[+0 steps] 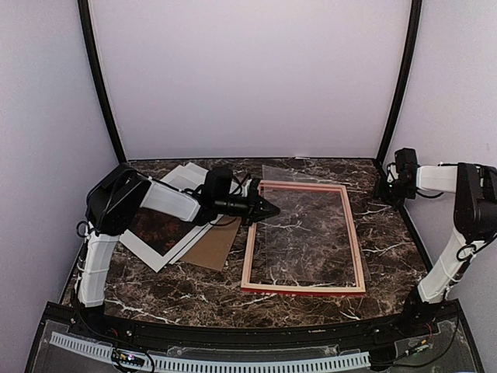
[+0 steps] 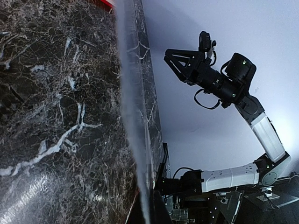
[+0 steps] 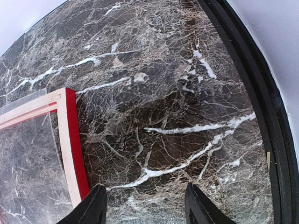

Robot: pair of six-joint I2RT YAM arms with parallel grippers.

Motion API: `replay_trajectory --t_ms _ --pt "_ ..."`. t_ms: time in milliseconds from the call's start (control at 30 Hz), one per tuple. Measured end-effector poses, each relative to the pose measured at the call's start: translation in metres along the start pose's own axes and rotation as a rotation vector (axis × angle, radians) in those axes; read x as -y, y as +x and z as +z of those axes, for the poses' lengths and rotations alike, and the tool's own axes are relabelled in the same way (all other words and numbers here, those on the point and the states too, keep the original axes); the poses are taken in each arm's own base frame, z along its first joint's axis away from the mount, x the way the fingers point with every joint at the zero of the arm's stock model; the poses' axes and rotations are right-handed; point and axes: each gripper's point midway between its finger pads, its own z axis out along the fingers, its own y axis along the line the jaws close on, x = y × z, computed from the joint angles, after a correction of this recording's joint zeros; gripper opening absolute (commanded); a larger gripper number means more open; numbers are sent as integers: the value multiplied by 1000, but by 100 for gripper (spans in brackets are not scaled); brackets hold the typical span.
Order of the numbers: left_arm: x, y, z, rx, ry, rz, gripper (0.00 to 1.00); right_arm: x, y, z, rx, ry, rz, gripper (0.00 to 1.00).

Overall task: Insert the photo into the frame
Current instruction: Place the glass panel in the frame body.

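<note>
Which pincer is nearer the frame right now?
Left. The left pincer, shut on the clear sheet, is over the frame's left rail near its far corner. The right pincer, open, hovers apart beyond the frame's far right corner.

Setting noted: a robotics lab test cell. A marble-patterned worktop (image 1: 194,299) is enclosed by plain white panels (image 1: 248,78) on black poles (image 1: 99,85), beyond and beside the left hand (image 1: 273,208). A slotted cable duct (image 1: 233,364) is fixed behind that hand, along the edge by the arm bases (image 1: 89,299).
</note>
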Motion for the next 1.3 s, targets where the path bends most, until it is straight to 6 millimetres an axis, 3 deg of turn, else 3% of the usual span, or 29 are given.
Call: replay_trajectory --t_ms 267,567,1300 --pt "-14 -3 8 -38 -76 41 0 -1 5 1 -12 -9 1 58" --pt "-30 -4 1 -66 -145 62 0 -3 5 1 -15 -20 1 58" --pt "-46 -13 -3 -77 -181 69 0 -3 14 11 -49 -19 -6 58"
